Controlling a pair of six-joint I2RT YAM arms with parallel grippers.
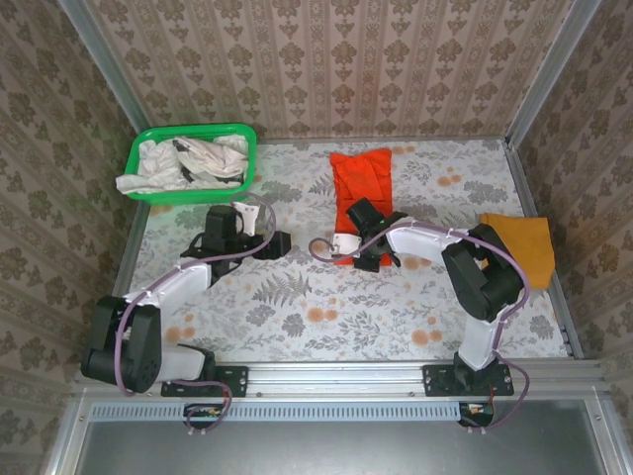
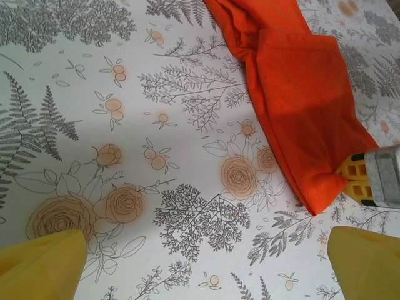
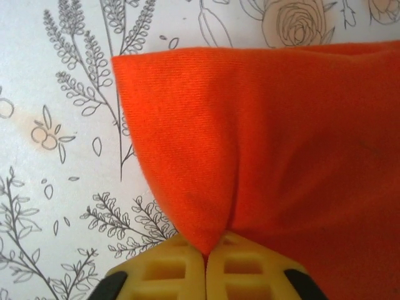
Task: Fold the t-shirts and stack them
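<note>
The orange-red t-shirt (image 1: pixel 361 178) looks mid-fold: the right end effector (image 3: pixel 205 262) pinches its edge, likely to lift it over next; the left end effector (image 2: pixel 206 269) is wide and empty.

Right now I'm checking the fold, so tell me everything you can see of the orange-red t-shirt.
The orange-red t-shirt is plain, soft cloth with a fine knit look. It is folded into a rumpled oblong and lies flat on the floral table, to the right of the green basket. The right gripper is shut on its near end, and the cloth puckers into a crease at the pinch.
</note>
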